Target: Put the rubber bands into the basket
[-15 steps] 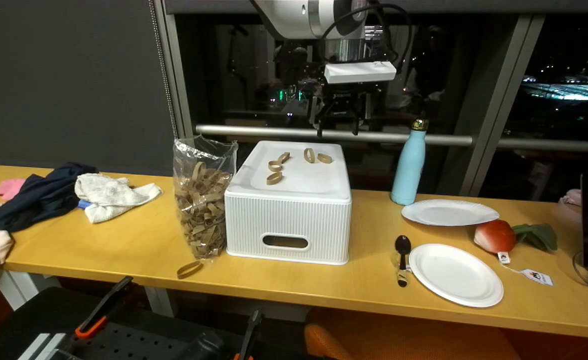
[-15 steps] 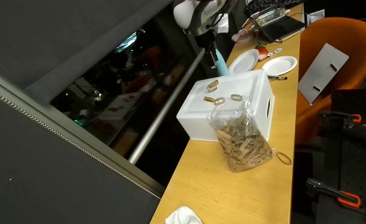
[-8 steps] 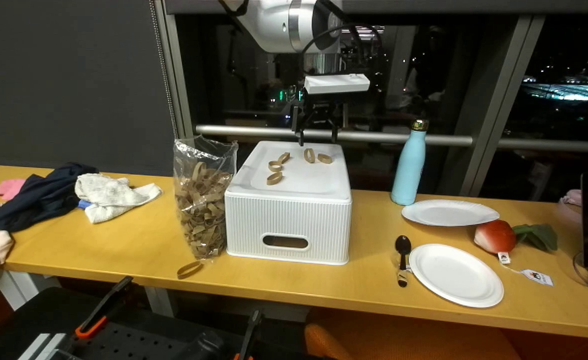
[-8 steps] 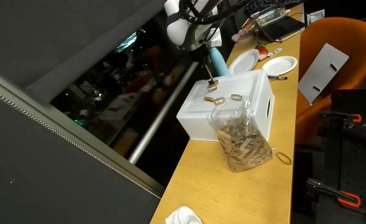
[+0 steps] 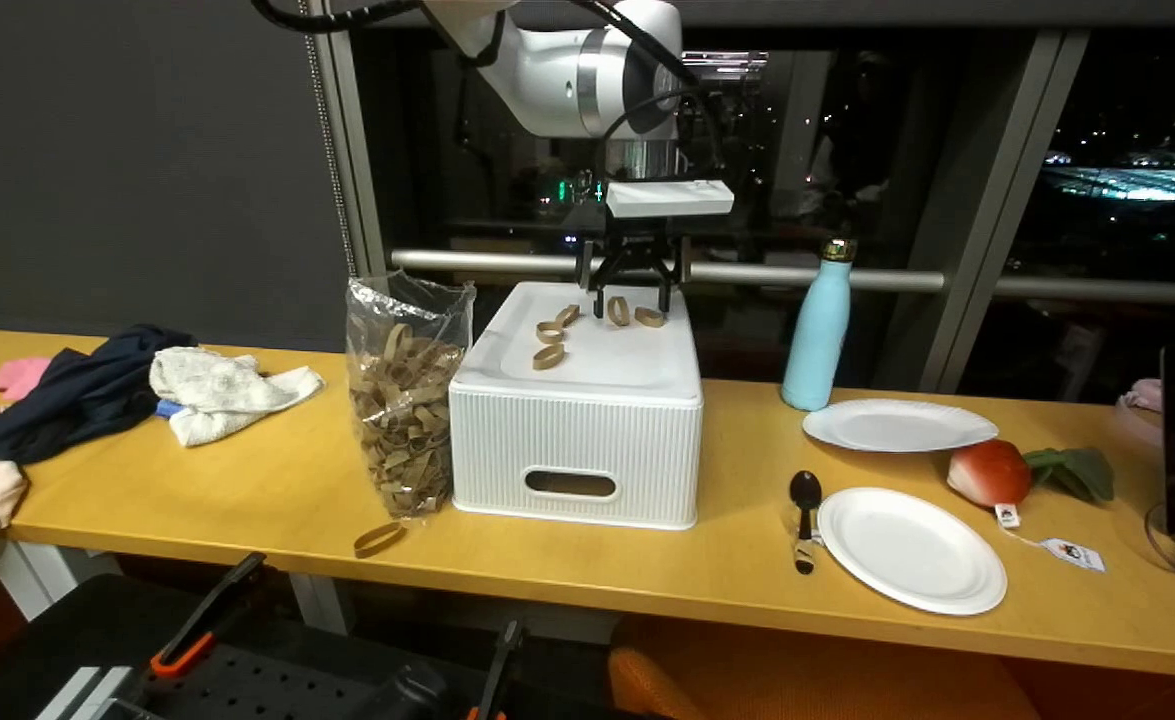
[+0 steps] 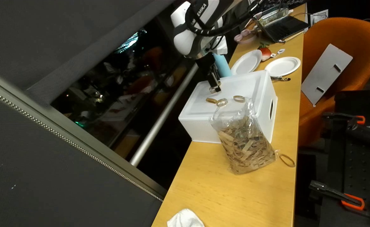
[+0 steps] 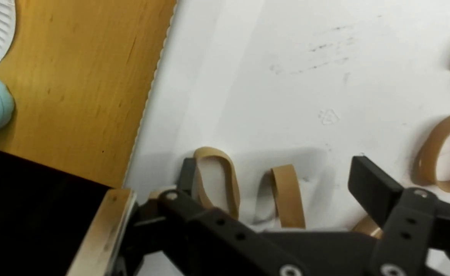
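I've brought the fingers [image 7: 376, 188] down, spread wide, to two rubber bands [image 7: 289, 195] on the white box [image 5: 577, 430], so a pinch should come next, then the clear bag [image 5: 407, 420].

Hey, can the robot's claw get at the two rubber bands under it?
Likely yes. The claw is open over the white box, and the wrist view shows both rubber bands between its fingers, nothing lying on them, though one looks very close to a finger.
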Controlling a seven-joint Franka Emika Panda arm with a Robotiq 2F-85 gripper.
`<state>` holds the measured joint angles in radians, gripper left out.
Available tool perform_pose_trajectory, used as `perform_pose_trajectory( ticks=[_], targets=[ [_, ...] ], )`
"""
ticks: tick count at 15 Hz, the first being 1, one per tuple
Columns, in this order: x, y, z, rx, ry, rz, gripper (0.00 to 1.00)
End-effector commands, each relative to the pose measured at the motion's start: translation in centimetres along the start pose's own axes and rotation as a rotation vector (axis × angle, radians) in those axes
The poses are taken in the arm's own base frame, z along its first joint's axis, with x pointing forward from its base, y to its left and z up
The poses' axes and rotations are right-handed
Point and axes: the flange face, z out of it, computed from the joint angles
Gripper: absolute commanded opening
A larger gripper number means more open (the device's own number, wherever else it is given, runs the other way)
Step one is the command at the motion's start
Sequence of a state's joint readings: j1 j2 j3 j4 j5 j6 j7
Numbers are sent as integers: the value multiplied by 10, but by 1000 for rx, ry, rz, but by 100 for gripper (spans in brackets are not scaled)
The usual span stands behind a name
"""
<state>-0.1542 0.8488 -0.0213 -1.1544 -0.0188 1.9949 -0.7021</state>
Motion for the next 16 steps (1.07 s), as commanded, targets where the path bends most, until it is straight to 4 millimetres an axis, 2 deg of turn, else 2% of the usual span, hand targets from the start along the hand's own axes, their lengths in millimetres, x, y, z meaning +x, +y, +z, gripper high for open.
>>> perform_pose_trajectory(
  ticks=[1, 6, 8, 16],
  targets=[
    [2, 1, -1, -12, 1, -21, 100],
    [0, 1, 8, -11, -2, -22, 100],
    [0, 3, 9, -12, 0, -22, 74],
    [5, -5, 2, -38, 4, -45, 12]
  ],
)
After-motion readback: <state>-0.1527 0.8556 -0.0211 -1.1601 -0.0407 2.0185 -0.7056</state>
